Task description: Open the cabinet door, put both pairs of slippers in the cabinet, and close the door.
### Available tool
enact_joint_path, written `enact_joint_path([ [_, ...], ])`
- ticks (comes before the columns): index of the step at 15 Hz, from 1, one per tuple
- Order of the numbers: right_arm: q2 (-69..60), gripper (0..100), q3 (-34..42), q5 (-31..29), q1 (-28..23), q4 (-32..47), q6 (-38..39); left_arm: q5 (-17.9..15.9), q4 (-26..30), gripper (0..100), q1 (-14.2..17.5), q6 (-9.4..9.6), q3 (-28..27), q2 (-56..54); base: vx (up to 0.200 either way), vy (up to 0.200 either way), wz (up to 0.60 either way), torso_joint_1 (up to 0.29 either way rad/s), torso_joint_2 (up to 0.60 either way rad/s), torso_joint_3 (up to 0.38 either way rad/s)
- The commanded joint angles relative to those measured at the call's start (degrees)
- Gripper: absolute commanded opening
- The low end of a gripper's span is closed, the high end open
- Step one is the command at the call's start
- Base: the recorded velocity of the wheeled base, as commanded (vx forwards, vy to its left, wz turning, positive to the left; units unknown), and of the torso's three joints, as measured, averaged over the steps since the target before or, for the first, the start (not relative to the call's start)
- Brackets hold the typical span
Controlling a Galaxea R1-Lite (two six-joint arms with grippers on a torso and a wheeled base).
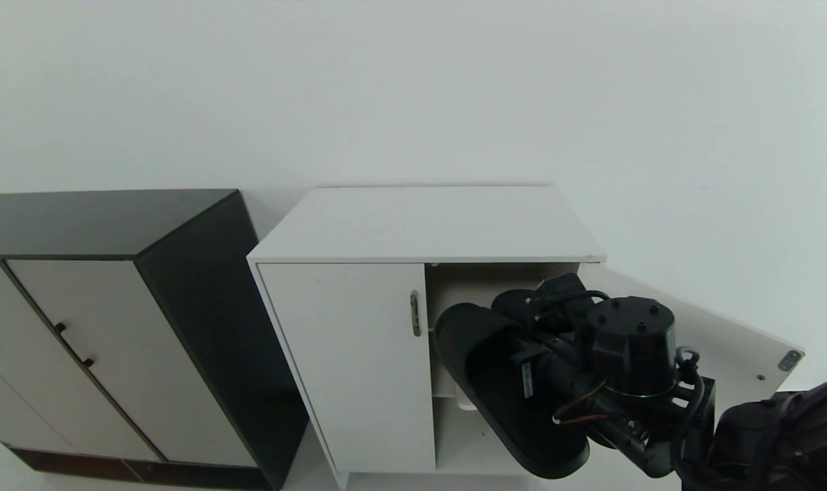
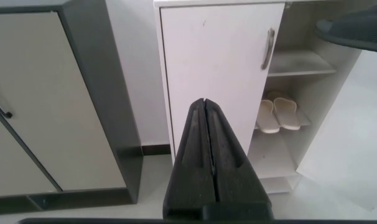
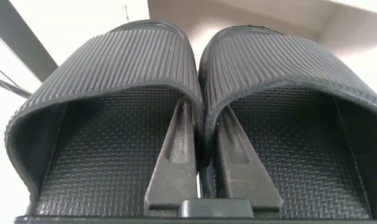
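Bright, even light; cabinet interior mildly shaded.

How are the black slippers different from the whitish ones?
The black ribbed rubber slippers are dark; the cream slippers are pale. The black pair hangs in the air, clamped in the right claw before the white cabinet's open side; the cream pair lies flat inside it. Both pairs sit side by side.

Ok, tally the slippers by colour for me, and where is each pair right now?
Black slippers: 2, pinched together in the right hand.
Cream slippers: 2, side by side inside the white cabinet.
Total: 4 slippers.
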Motion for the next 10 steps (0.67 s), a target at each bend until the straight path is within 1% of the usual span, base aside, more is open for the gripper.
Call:
enact_joint_path([
  [1, 0.09, 0, 0.05, 0.01, 0.02, -0.04, 0.02, -0.02, 0.00, 0, 0.00, -0.01, 0.00, -0.01, 0.000, 0.000, 0.00, -0.217, 0.53, 0.315],
  [5, 0.09, 0, 0.05, 0.10, 0.02, -0.04, 0.02, -0.02, 0.00, 0, 0.00, -0.01, 0.00, -0.01, 0.000, 0.000, 0.00, -0.201, 0.52, 0.314],
  [10, 0.09, 0, 0.05, 0.10, -0.07, -0.04, 0.02, -0.02, 0.00, 0, 0.00, -0.01, 0.00, -0.01, 0.000, 0.000, 0.00, -0.174, 0.49, 0.314],
])
